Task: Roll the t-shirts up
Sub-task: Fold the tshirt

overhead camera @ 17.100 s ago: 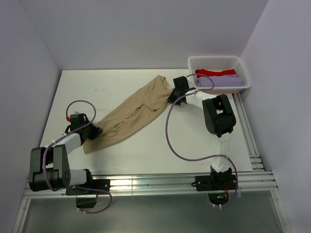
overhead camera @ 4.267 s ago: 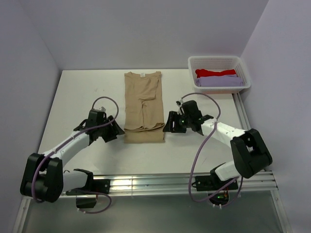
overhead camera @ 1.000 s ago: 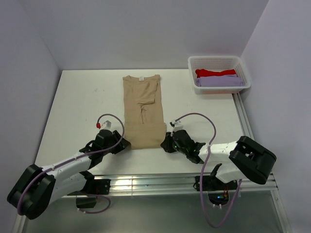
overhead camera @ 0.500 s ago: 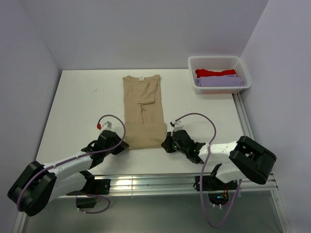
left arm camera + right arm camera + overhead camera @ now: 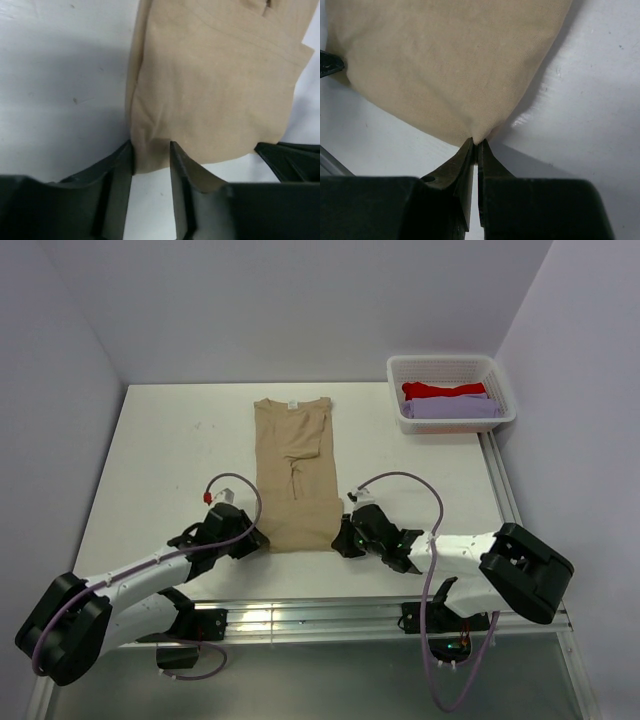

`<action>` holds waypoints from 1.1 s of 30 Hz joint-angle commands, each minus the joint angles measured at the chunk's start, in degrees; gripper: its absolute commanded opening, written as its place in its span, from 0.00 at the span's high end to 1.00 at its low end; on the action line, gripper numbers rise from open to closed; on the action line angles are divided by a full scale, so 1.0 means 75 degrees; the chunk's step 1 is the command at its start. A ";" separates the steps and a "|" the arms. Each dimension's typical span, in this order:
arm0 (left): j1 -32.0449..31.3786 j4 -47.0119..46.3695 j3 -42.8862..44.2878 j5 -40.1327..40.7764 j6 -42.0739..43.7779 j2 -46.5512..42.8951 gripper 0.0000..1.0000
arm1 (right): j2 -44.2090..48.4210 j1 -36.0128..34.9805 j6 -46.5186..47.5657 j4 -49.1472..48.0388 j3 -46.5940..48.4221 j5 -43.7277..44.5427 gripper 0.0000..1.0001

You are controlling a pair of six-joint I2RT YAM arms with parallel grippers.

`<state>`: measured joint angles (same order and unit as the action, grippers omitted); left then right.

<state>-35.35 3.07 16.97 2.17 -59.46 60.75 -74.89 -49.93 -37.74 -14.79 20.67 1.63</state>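
Tan cloth fills the middle of what we see: the tan t-shirt point(image 5: 294, 475) lies flat on the white counter point(image 5: 170, 450), folded into a long narrow strip, its collar and small white neck label point(image 5: 293, 402) at the far end and its hem at the near end, between the two arms. In the left wrist view, the left tool point(image 5: 151, 150) sits low at the hem's left corner. Its jaws stand apart, and the corner of the cloth lies in the gap between the two fingers point(image 5: 121, 167). At the hem's right corner we find the right tool point(image 5: 476, 145) with its jaws pressed together, pinching the very tip of the cloth. At the far right corner of the counter stands a white basket point(image 5: 400, 364) holding a red t-shirt point(image 5: 445, 390) and a lavender t-shirt point(image 5: 450, 409), well apart from the tan one.
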 commanded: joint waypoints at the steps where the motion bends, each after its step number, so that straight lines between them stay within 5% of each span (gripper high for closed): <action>1: -0.0032 0.0750 -0.0024 -0.0162 0.0124 -0.0083 0.58 | 0.0235 -0.0069 -0.0148 0.0484 0.0069 -0.0264 1.00; 8: -0.0032 0.1207 -0.0189 0.0143 0.0030 -0.0975 0.55 | 0.0166 -0.0069 -0.0137 0.0354 0.0022 -0.0241 1.00; 16: -0.0032 0.0729 -0.0376 -0.0043 0.0030 -0.0485 0.57 | -0.0069 -0.0069 -0.0172 0.0190 0.0080 -0.0334 1.00; 19: -0.0056 0.0727 -0.0330 -0.0068 0.0006 -0.0249 0.71 | -0.0034 -0.0069 -0.0172 0.0225 0.0092 -0.0334 1.00; 20: -0.0056 0.0820 -0.0283 0.0002 -0.0017 -0.0167 0.94 | 0.0024 -0.0069 -0.0183 0.0249 0.0081 -0.0323 1.00; 21: -0.0067 0.0879 -0.0259 0.0061 -0.0005 -0.0155 1.00 | 0.0083 -0.0081 -0.0183 0.0307 0.0081 -0.0323 1.00; 33: -0.0079 0.2718 0.0959 -0.0664 0.0123 -0.0588 1.00 | 0.1231 -0.0069 0.0133 0.2836 0.0854 -0.0580 1.00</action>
<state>-35.83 16.99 20.69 -0.69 -60.12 57.12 -69.23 -50.06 -38.39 -1.30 24.27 -2.20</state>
